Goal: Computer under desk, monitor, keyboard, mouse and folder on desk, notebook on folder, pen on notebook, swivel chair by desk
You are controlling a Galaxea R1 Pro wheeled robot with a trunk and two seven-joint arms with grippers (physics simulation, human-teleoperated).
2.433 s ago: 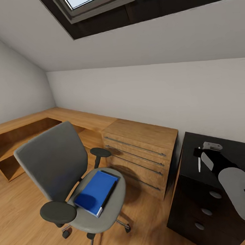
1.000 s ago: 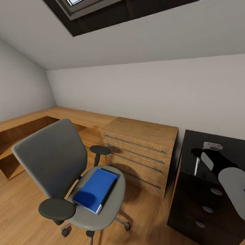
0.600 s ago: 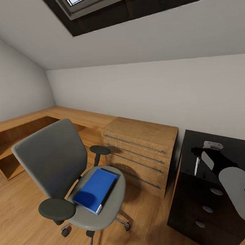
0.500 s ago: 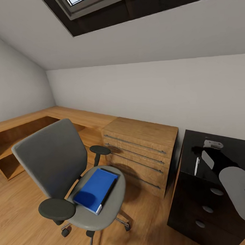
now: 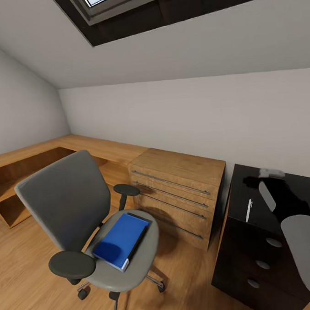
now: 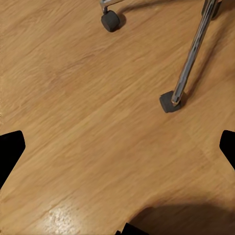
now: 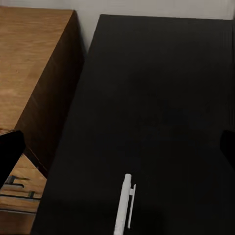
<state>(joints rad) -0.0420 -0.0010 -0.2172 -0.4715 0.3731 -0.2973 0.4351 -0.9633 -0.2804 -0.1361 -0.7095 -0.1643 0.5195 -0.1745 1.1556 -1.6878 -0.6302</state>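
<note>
The pen point(image 5: 248, 210) lies loose on the black drawer cabinet, its lower end cut off in the right wrist view, and the right gripper point(image 5: 269, 173) above it is blurred, its fingers point(image 7: 10, 152) spread wide and holding nothing. The blue folder point(image 5: 122, 241) rests on the swivel chair point(image 5: 66, 201) seat, a dark notebook point(image 5: 140, 236) mostly hidden beneath it. The left gripper point(image 6: 117, 147) hangs wide open over bare floor point(image 6: 73, 98) near the chair's casters point(image 6: 110, 20).
</note>
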